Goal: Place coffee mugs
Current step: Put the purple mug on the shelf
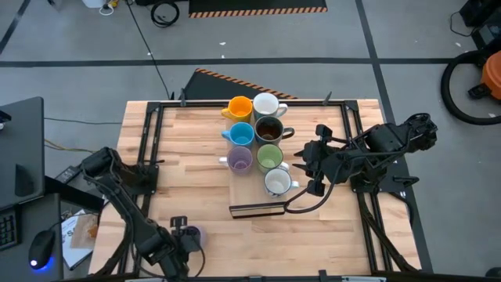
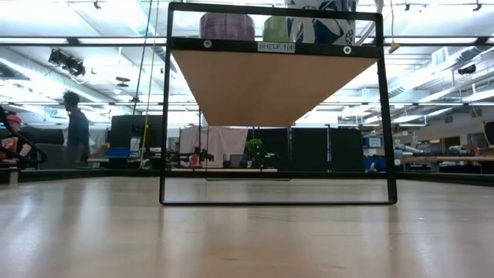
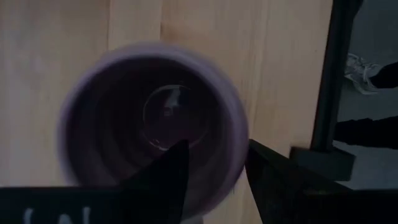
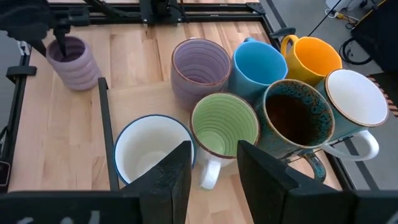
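Note:
A ribbed lavender mug (image 1: 192, 233) stands upright on its base near the table's front left. My left gripper (image 3: 217, 177) points down over it, open, with one finger inside the mug and one outside its wall. Several more mugs stand upright in a cluster at the table's middle: orange (image 1: 239, 107), white (image 1: 266, 103), dark brown (image 1: 268, 129), light blue (image 1: 241, 135), lavender (image 1: 239, 160), green (image 1: 269, 157) and a blue-rimmed white one (image 1: 278, 182). My right gripper (image 4: 214, 168) hangs open above the cluster's right side, with nothing between its fingers. My left gripper straddles the lavender mug's wall (image 3: 233, 155) from above, one finger (image 3: 168, 180) inside the hollow and the other finger (image 3: 273, 180) outside. Whether either finger touches the wall I cannot tell. The mug stands upright on the table.
A dark bar with a cable (image 1: 257, 209) lies in front of the cluster. A black frame (image 1: 149, 133) runs along the table's sides. The low view shows a black-framed shelf (image 2: 278, 46) carrying mugs and a person (image 2: 77, 127) far behind. Bare wood lies at the table's left.

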